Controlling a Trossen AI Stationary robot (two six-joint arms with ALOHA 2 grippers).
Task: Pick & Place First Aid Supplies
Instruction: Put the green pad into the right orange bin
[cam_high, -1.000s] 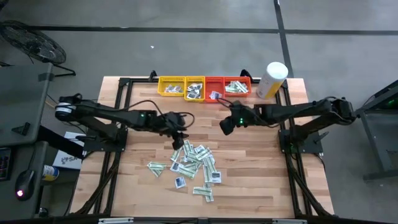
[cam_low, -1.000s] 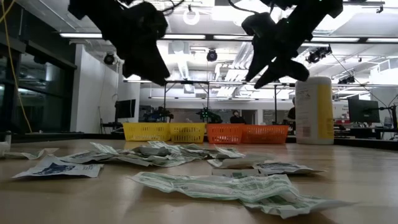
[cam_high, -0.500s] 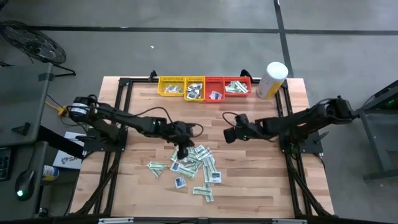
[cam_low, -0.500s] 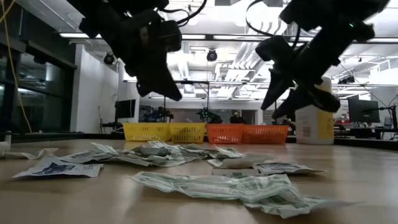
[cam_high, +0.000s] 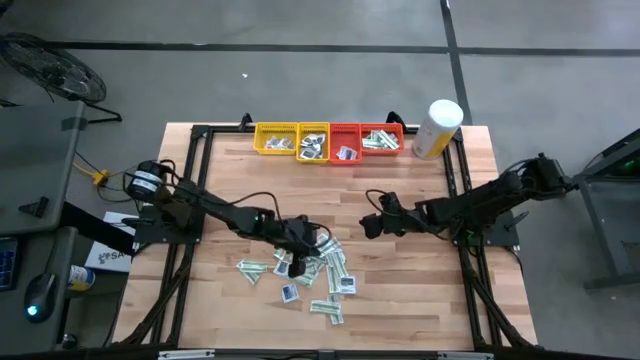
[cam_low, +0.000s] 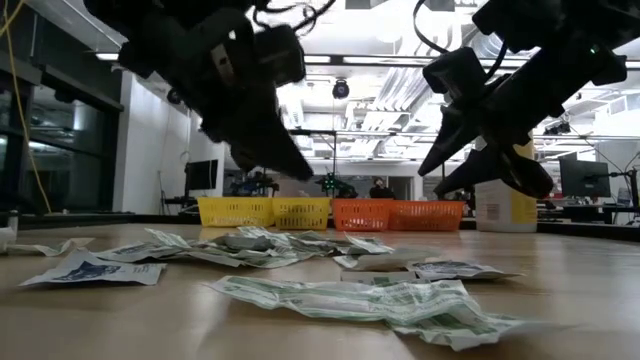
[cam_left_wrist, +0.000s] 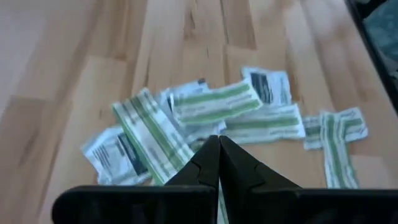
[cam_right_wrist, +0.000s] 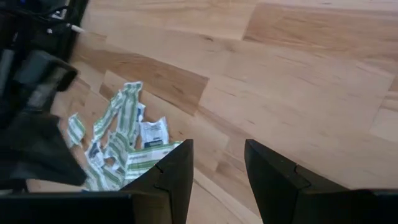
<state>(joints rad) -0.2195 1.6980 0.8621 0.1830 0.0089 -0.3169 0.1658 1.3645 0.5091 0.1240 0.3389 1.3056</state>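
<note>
The first aid supplies (cam_high: 312, 265) lie as a loose pile of flat white-and-green strips and small white squares on the wooden table, also in the low view (cam_low: 300, 245) and both wrist views (cam_left_wrist: 217, 112) (cam_right_wrist: 121, 146). My left gripper (cam_high: 300, 242) hangs shut just above the pile's far side, fingertips together (cam_left_wrist: 217, 140) and pointing slantwise down, clear of the packets in the low view (cam_low: 295, 170). My right gripper (cam_high: 370, 227) stands open (cam_right_wrist: 217, 152) over bare wood to the pile's right, above the table (cam_low: 480, 175).
Two yellow trays (cam_high: 290, 139) and two red trays (cam_high: 362, 139), with packets in them, stand in a row at the table's far edge. A tall white-and-yellow canister (cam_high: 437, 128) stands to their right. Bare wood (cam_high: 420, 290) lies right of the pile.
My left gripper has come down and toward the table's near edge, from beside the pile's far end to just above it. My right gripper has sunk, moved a little toward the near edge, and rolled about its own line. The packets have stayed where they lay.
</note>
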